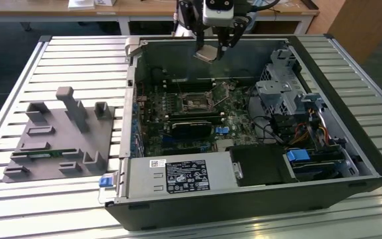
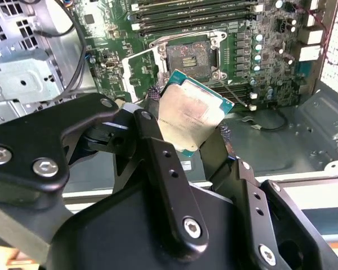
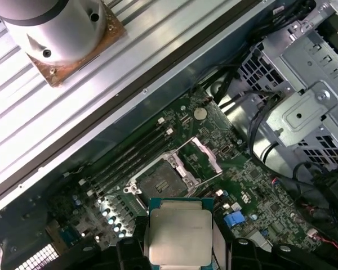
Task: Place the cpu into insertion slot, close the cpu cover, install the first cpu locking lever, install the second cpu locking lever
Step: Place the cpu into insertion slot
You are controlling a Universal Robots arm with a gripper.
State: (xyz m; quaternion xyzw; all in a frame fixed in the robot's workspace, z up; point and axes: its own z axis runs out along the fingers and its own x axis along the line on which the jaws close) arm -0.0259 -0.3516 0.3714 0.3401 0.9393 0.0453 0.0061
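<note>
A: Gripper (image 2: 188, 112) state, quick?

B: Pinching the cpu (image 2: 191, 115). The fingers (image 2: 152, 94) are pressed on two opposite edges, w/ the silvery top facing up. The chip's in the air and touches nothing else.

A: And which way is the insertion slot (image 2: 190, 56) from it?

B: Well apart. In the exterior view the gripper (image 1: 208, 52) hangs w/ the cpu (image 1: 205, 54) over the mobo, inside the far wall of the case (image 1: 244, 204). The insertion slot (image 1: 196, 103) sits down on the mobo (image 1: 177, 134), approx mid-board, on the side farther from that camera. So I judge the slot is below the chip, roughly straight under.

A: Do the edges line up?

B: Doesn't look so. In the first wrist view the cpu (image 3: 180, 236) sits square, but the insertion slot (image 3: 158, 181) beyond it shows as a diamond. My read is the chip's turned vs the socket frame. It also looks a bit tilted in the exterior view, though I can't be sure.

A: Is the slot free?

B: Yes, the pin field's bare. The cpu cover (image 2: 142, 70) is swung open and stands just beside the socket, also seen in the first wrist view (image 3: 205, 153).

A: What's past that?

B: The empty memory slots (image 2: 191, 11), just beyond the slot, then the case wall.
</note>
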